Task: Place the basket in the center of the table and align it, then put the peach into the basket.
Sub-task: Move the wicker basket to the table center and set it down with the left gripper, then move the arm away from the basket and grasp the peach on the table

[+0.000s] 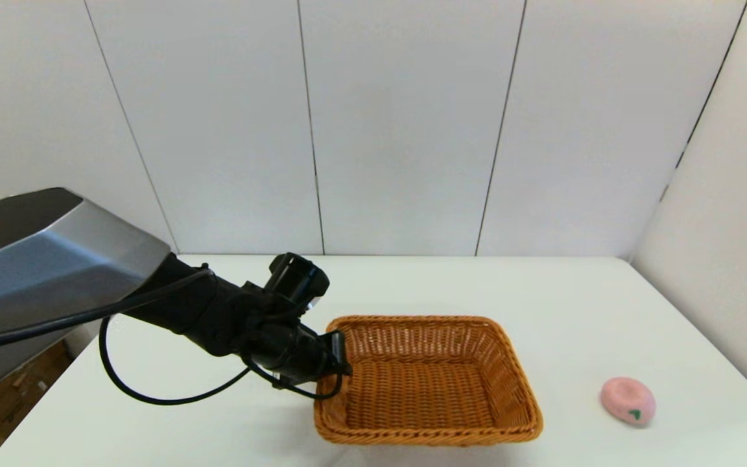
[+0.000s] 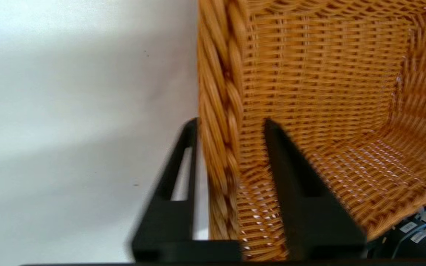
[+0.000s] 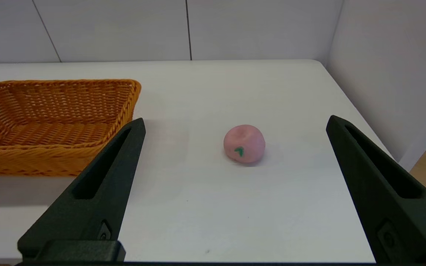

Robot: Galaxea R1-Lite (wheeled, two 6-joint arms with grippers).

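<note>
Worktop point(image 1: 464, 285): white, smooth, rounded corners; carries the basket and the peach.
Basket point(image 1: 428, 379): orange-brown wicker, rectangular, flared sides, braided rim; stands upright on the worktop near the middle of its width, toward the near edge. Nothing lies inside it.
Left claw point(image 1: 341, 353): at the basket's left short side, reaching in from the robot's left. In the left wrist view the left claw point(image 2: 231, 127) straddles the braided rim, one finger point(image 2: 178, 173) outside the wall and the other inside over the woven floor. The fingers stand on both sides of the rim, with a gap on the inner side, not pinching it.
Peach point(image 1: 628, 400): pink, rounded, with a green leaf mark facing the robot; rests on the worktop to the right of the basket, apart from it, near the right edge.
Right claw point(image 3: 235, 123): not seen in the head view; in its own wrist view the fingers are spread wide, low over the worktop, with the peach point(image 3: 244, 143) lying beyond and between them, untouched.
</note>
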